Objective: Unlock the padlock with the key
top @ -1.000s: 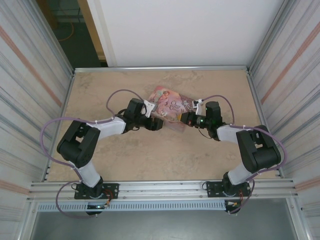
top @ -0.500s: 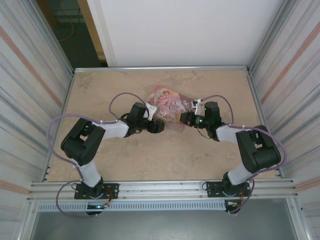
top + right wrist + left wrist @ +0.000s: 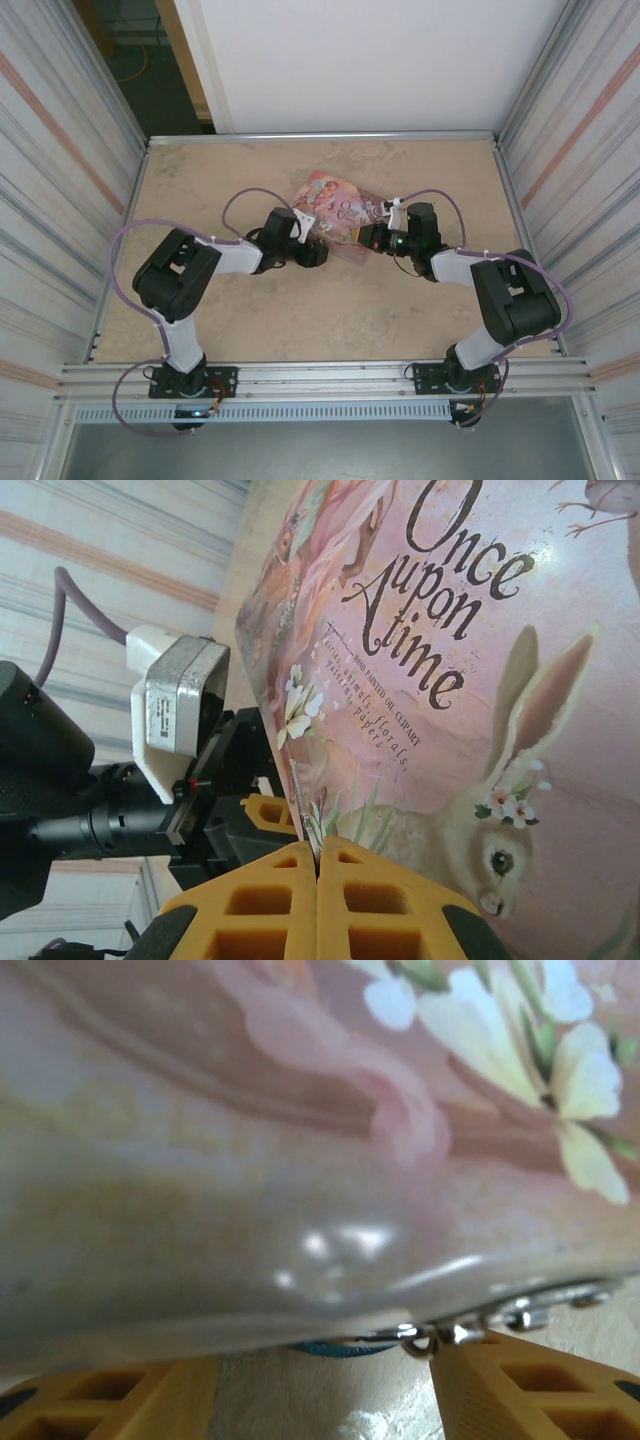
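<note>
Beside the tin [image 3: 300, 1160], the left tool [image 3: 325, 1372] straddles the padlock [image 3: 335, 1349].

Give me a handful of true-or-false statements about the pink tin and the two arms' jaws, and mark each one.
1. The pink illustrated rectangular tin bears the words "Once upon a time". True.
2. The left gripper's jaws are pressed together. False: in the left wrist view its yellow fingers stand well apart.
3. The right gripper's jaws are closed together. True.
4. The tin lies by the arm bases at the near edge. False: it lies in the middle of the beige table, between the two grippers.
5. A rabbit with flowers on its head is painted on the tin. True.
</note>
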`<action>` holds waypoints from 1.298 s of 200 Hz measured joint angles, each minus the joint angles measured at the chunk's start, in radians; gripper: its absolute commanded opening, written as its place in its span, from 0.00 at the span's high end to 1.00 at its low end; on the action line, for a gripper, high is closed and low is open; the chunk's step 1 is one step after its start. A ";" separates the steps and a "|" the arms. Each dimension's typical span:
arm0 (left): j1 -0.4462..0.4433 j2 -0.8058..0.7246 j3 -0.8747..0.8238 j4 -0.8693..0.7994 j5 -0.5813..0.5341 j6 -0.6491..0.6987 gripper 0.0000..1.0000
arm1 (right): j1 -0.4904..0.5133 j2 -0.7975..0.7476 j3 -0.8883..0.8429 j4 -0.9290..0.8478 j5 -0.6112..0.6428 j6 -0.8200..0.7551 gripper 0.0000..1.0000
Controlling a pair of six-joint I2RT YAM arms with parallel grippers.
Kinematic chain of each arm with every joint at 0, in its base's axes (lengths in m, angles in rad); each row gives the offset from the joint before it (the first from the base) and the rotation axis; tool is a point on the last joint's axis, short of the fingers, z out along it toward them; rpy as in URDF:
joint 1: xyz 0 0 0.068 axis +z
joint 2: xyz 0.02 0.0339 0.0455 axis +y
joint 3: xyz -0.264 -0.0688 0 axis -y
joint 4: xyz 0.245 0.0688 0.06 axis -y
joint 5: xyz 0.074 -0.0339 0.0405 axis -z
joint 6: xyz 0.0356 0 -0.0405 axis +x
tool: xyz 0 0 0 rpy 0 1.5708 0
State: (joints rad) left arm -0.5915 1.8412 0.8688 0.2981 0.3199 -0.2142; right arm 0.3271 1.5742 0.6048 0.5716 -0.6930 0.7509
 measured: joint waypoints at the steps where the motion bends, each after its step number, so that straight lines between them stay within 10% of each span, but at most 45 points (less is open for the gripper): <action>1: 0.000 0.000 0.001 0.000 0.000 0.000 0.43 | 0.000 0.000 0.000 0.000 0.000 0.000 1.00; 259: -0.023 0.025 0.034 0.002 -0.045 -0.015 0.84 | 0.010 0.006 0.002 0.016 0.016 0.000 1.00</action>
State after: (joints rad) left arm -0.6140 1.8660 0.9031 0.2996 0.2752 -0.2295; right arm 0.3367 1.5806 0.6064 0.5873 -0.6773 0.7513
